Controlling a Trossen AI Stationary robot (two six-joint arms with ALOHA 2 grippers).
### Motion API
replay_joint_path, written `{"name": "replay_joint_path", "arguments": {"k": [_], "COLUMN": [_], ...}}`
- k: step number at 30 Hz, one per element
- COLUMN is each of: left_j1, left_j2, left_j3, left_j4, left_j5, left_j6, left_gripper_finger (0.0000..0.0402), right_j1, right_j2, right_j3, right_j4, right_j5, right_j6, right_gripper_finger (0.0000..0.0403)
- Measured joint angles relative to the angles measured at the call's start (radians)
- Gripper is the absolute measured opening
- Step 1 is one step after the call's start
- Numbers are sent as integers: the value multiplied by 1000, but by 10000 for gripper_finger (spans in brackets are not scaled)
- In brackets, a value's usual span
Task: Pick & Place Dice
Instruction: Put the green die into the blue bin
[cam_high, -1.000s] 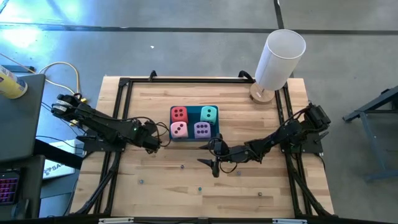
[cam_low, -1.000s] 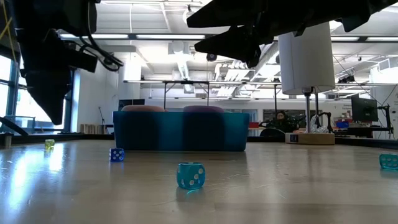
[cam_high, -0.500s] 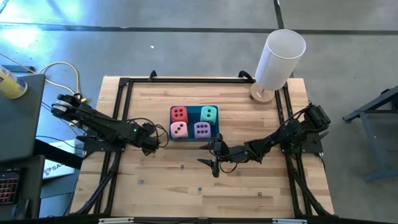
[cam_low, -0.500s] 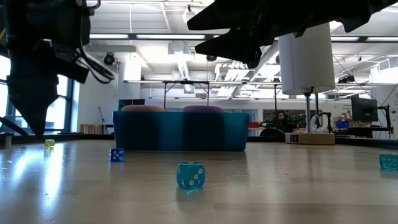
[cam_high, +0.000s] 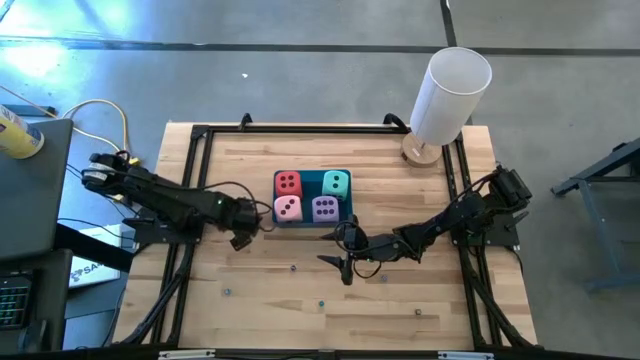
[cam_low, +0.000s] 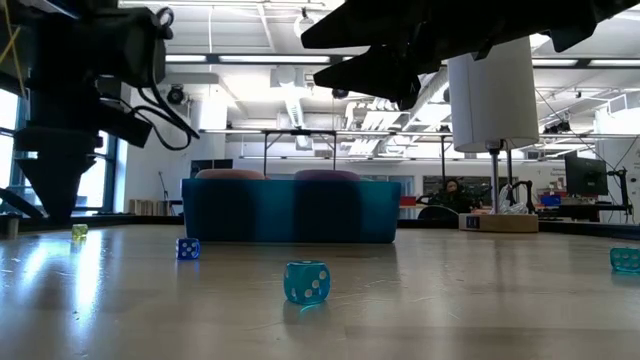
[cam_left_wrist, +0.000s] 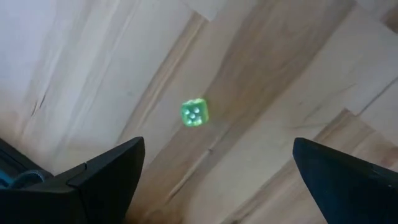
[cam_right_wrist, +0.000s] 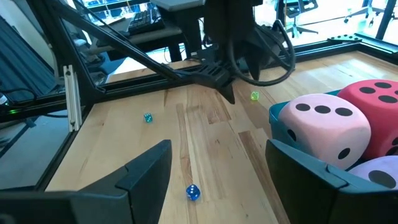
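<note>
Four soft dice sit in a blue tray (cam_high: 279, 219) mid-table: red (cam_high: 288, 183), teal (cam_high: 337, 184), pink (cam_high: 288, 208) and purple (cam_high: 324, 208), each resting on the tray floor. My left gripper (cam_high: 240, 241) hangs left of the tray, open and pointing down at bare wood; in its wrist view nothing lies between its fingers (cam_left_wrist: 106, 180) but a tiny green bead die (cam_left_wrist: 194, 112) on the table below. My right gripper (cam_high: 343, 266) hovers open and empty near the tray's near right corner, with the purple die nearest to it.
Tiny bead dice lie scattered on the wood: blue (cam_low: 187, 248), teal (cam_low: 306, 282), green (cam_low: 79, 230), another teal (cam_low: 625, 259). A white cylinder (cam_high: 450, 95) stands on a wooden base at the back right. Black frame rails (cam_high: 190, 180) run along the table's sides.
My left gripper has sunk a little toward the table and tipped to point more steeply down, still open. The dice and my right gripper have kept still.
</note>
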Motion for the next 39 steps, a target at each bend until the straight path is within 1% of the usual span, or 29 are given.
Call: {"name": "replay_joint_path", "arguments": {"k": [6, 12, 15, 27, 32, 39], "left_j1": [63, 98, 104, 105, 105, 105], "left_j2": [0, 0, 0, 0, -1, -2], "left_j3": [-5, -62, -67, -68, -78, -87], "left_j4": [7, 86, 115, 145, 206, 202], "left_j5": [26, 71, 61, 38, 48, 73], "left_j6": [73, 127, 147, 185, 184, 177], "left_gripper_finger": [399, 399, 399, 399, 399, 399], "right_j1": [0, 0, 0, 0, 0, 0], "right_j2": [0, 0, 0, 0, 0, 0], "right_j3": [0, 0, 0, 0, 0, 0], "right_j4": [0, -3, -3, -2, -2, -2], "right_j5": [0, 0, 0, 0, 0, 0], "right_j6": [0, 0, 0, 0, 0, 0], "right_gripper_finger": [252, 252, 252, 252, 252, 252]}}
